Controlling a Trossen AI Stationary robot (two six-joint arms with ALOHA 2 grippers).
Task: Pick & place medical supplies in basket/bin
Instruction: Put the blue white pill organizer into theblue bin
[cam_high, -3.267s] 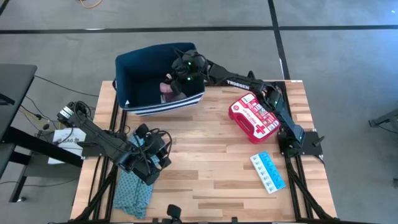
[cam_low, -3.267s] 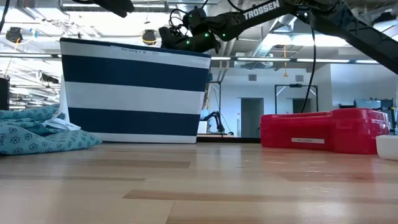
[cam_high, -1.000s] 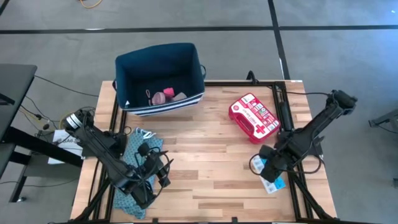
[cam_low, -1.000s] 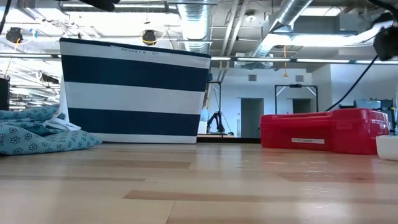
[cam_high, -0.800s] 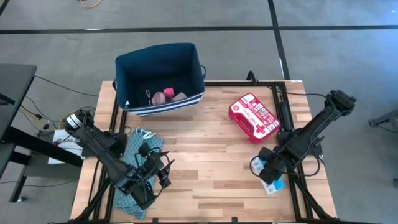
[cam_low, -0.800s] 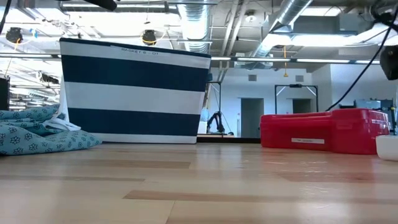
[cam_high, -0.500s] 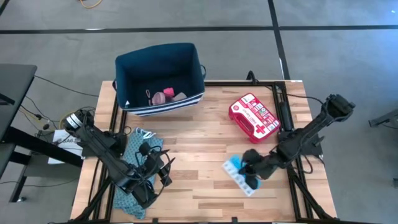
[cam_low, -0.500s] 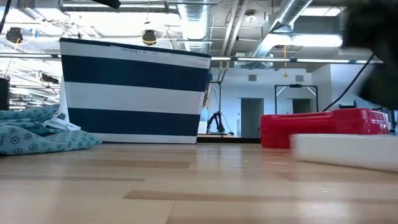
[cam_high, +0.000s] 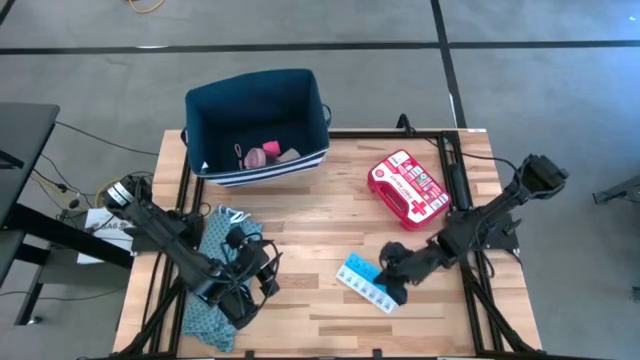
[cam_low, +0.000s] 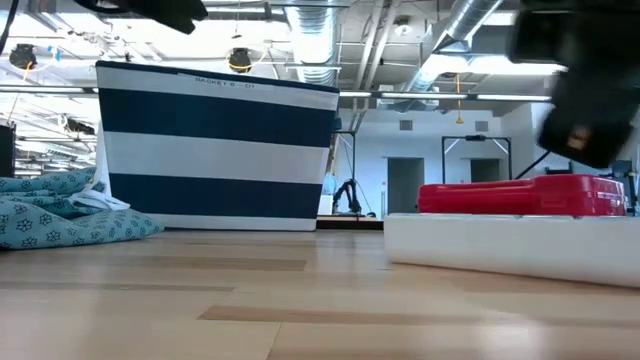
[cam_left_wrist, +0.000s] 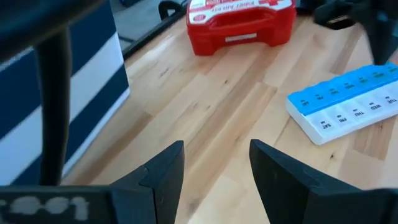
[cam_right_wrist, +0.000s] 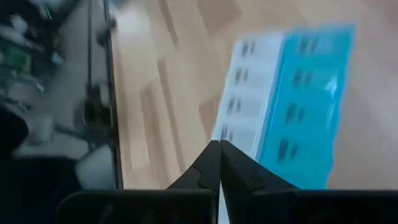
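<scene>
The blue pill organizer (cam_high: 365, 286) lies flat on the table right of centre, its white side (cam_low: 510, 248) close in the low view. My right gripper (cam_high: 393, 289) is shut above its right end. The red first-aid case (cam_high: 408, 188) rests flat at the far right. The navy basket (cam_high: 256, 125) stands at the far left edge with pink items (cam_high: 262, 155) on its floor. My left gripper (cam_left_wrist: 216, 147) hovers open over the near left of the table, holding nothing. My right gripper has its shut fingertips (cam_right_wrist: 219, 149) above the pill organizer's right end (cam_right_wrist: 245, 134). It reaches in low, slanting from the table's right side. The organizer lies flat on the table.
A teal patterned cloth (cam_high: 214, 300) is bunched on the near left under my left arm. Bare wood (cam_high: 320, 215) runs between the basket, the red case and the organizer. Cables and gear (cam_high: 100, 205) lie off the table's left edge.
My right gripper, now shut, has swept low toward the table's left edge. The pill organizer has slid along the table before it, from the near right toward the middle, still flat.
</scene>
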